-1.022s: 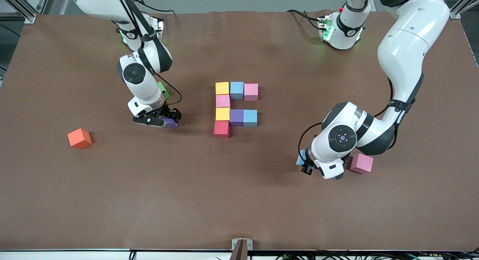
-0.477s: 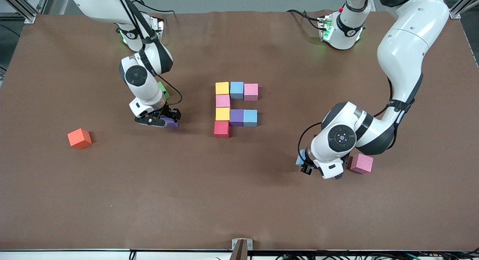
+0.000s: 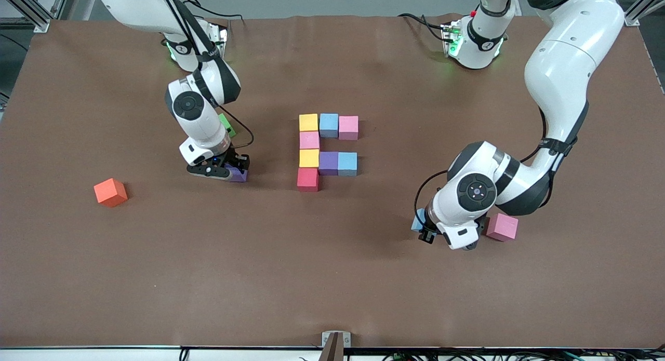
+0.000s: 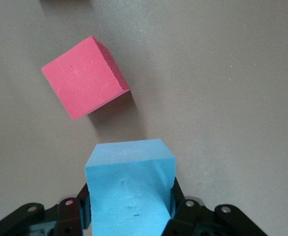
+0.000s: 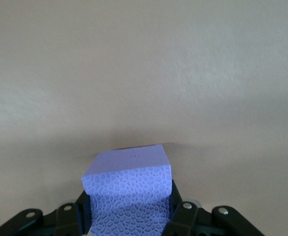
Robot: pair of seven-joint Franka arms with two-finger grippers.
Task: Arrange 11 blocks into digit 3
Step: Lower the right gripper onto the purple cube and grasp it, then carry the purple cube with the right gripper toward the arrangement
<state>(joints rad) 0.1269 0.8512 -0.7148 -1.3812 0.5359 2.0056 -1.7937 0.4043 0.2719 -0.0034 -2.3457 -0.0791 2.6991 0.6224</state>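
Right gripper point(image 3: 232, 170) is sitting low at the table point(image 3: 332, 278), toward the right arm's end, fingers clamped on a purple cube point(image 5: 129, 194); from the front, that cube point(image 3: 238, 174) is peeking out beside the black fingers. Left gripper point(image 3: 423, 229) is down toward the left arm's end, gripping a light blue cube point(image 4: 130, 189), a loose pink cube point(image 3: 502, 226) lying just beside the wrist. The partial digit 3 point(image 3: 327, 150) is lying mid-table between the arms: yellow, blue, pink across the row nearest the bases, pink below the yellow, then yellow, purple, blue, with a red cube point(image 3: 307, 178) nearest the front camera. An orange cube point(image 3: 110, 191) is sitting well apart, a green cube point(image 3: 226, 124) is showing by the right arm
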